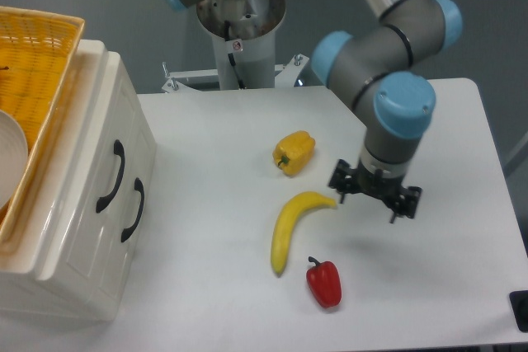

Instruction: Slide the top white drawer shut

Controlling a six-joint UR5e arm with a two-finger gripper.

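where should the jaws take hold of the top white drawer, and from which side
Judging by its shape, grip the curved black handle on the glossy white plastic top drawer, coming from the table side its front faces. The handle bows clear of the panelled front, leaving room for a jaw behind it. The two-finger gripper hangs near the yellow banana, well away.

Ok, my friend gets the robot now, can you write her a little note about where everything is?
Gripper: hangs above the table on the right, near the tip of the banana, holding nothing. Its fingers are open.
Top white drawer: in the cabinet at the left, under the yellow basket. Its front looks about level with the lower drawer, so it seems closed or nearly closed.
Done: nothing is touching the drawer now.
Left: check whether the drawer is fully in; push if not.
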